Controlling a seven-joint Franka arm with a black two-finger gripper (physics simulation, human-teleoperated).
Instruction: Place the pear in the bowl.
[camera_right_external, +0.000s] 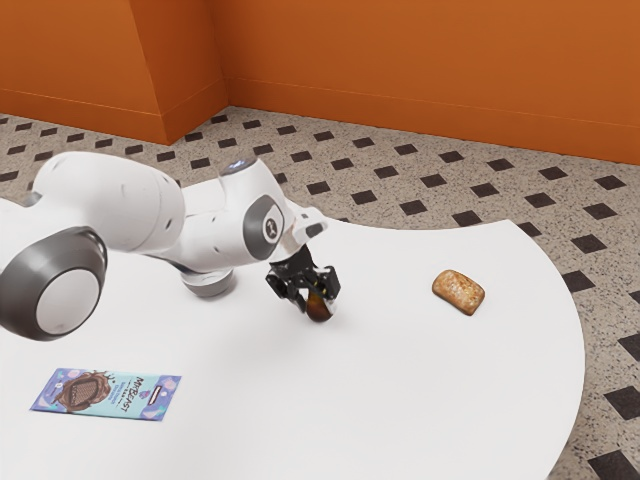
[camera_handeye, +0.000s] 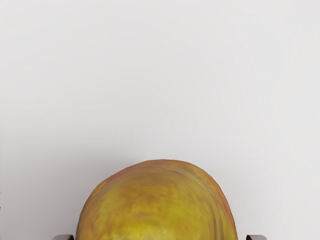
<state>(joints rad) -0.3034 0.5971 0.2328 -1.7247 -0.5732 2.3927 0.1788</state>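
My gripper (camera_right_external: 316, 297) is low over the table, with its fingers on either side of the brownish pear (camera_right_external: 319, 309), which rests on the white top. In the wrist view the yellow-orange pear (camera_handeye: 157, 205) lies between the dark tips of the gripper (camera_handeye: 160, 237). A gap shows between the pear and one tip, while the other tip stands very near it, so the gripper is open. Behind the hand, toward the exterior view's left, sits the bowl (camera_right_external: 208, 286), partly hidden by the arm.
A browned piece of bread (camera_right_external: 459, 292) lies on the table (camera_right_external: 400, 400) toward the exterior view's right. A chocolate bar in a blue and purple wrapper (camera_right_external: 107, 394) lies at the near left of that view. The table's curved edge borders the patterned floor.
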